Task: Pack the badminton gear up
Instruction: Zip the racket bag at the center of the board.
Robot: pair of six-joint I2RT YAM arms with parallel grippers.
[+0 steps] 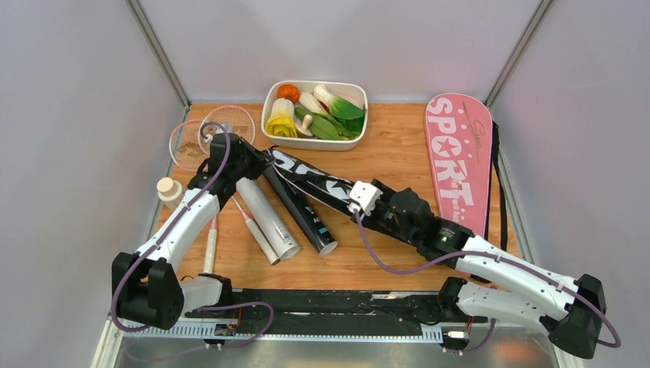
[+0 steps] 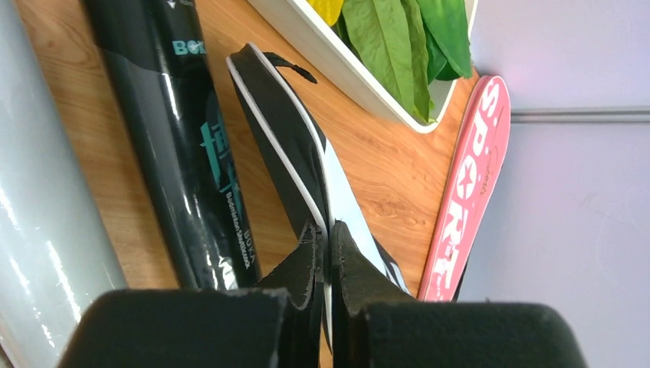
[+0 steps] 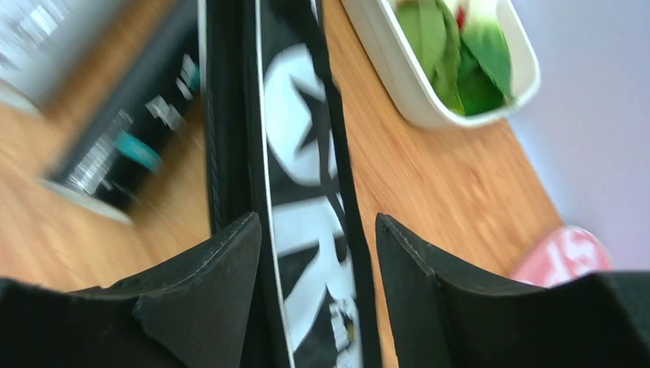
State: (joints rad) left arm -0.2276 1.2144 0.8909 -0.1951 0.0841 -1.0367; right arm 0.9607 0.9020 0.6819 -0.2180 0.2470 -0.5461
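- Left gripper (image 2: 328, 239): its jaws were pinched together on the edge of the black cover (image 1: 318, 179).
- Right gripper (image 3: 318, 230): its jaws stood apart, astride the same black cover.
- The black cover stretched between both grippers, just beside the black tube (image 1: 303, 211) and near the white tray (image 1: 266, 115).

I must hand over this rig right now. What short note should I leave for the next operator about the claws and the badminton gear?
Left claw: shut, pinching one end of the black cover.
Right claw: open, fingers astride the same cover, not gripping.
Where: the black cover stretches between the two claws, mid-table; pink cover at the right; black tube and white tube side by side left of centre; racquets at the far left.
Done: nothing looks packed yet.
Left: racquets into covers; no shuttlecocks in view.
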